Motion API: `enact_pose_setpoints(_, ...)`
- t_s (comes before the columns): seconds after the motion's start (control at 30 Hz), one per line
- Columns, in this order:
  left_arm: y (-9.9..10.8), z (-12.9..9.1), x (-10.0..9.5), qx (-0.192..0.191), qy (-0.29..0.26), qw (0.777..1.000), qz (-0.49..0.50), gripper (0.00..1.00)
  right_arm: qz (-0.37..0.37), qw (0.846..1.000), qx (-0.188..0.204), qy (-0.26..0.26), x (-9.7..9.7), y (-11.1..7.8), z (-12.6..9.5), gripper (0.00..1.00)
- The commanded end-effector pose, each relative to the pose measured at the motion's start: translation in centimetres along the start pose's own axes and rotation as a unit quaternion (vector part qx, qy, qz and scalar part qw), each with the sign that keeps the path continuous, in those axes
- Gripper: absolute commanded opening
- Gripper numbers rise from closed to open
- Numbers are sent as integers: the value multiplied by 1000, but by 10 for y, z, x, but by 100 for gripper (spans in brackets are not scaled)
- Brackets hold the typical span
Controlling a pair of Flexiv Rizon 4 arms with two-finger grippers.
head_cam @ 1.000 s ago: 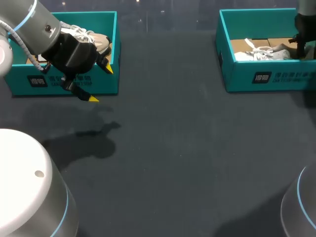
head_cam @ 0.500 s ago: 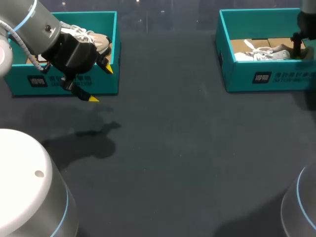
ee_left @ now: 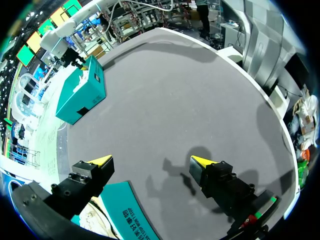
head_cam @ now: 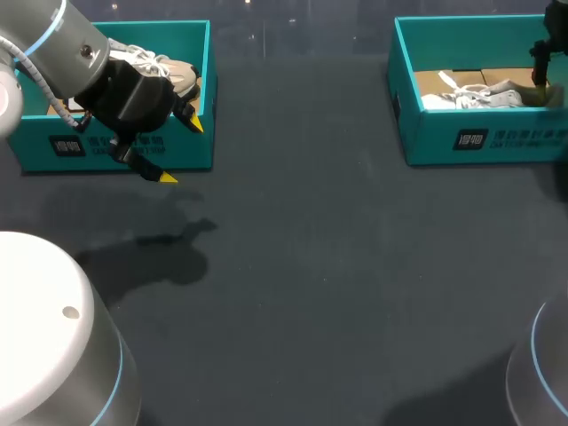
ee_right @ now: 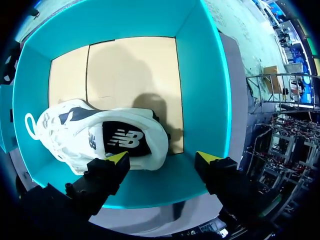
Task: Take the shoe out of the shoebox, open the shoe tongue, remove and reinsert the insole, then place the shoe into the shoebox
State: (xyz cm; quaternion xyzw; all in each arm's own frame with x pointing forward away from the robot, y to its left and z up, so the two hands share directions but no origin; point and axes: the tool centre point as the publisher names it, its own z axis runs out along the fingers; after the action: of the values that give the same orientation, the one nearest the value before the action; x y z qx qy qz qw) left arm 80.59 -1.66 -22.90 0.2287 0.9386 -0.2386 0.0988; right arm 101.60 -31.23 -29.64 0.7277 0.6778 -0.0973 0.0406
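Shoe (ee_right: 100, 137) lies in the left half of the right box (ee_right: 202, 75), at the far right of the table (head_cam: 311, 266), and it has already been put back. The right gripper (ee_right: 162, 159) hangs above it with jaws spread wide and holding nothing; one tip is over the heel side of the shoe, the other over the box wall. I judge the step in hand is the release and backing off. To do it well the gripper should stay open, keep clear of the shoe and rise straight until both fingers pass the rim. The room inside the box is tight on the near side, where the shoe lies close to the wall. The open table between the boxes gives much free room. The left gripper (head_cam: 180, 151) is also spread and empty, just in front of the left box (head_cam: 35, 151), well apart.
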Motion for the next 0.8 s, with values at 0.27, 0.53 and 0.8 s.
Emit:
enact_pose_setpoints(0.27,0,-1,1,-1,0,1000,1,100,8,1000,-10,21,-6,-19,-48,100)
enact_pose_setpoints(0.53,0,-1,1,-1,0,1000,1,100,18,999,-12,38,-7,-33,-78,100)
enact_pose_setpoints(0.8,0,-1,1,-1,0,1000,1,100,23,998,-9,59,-7,-48,-95,100)
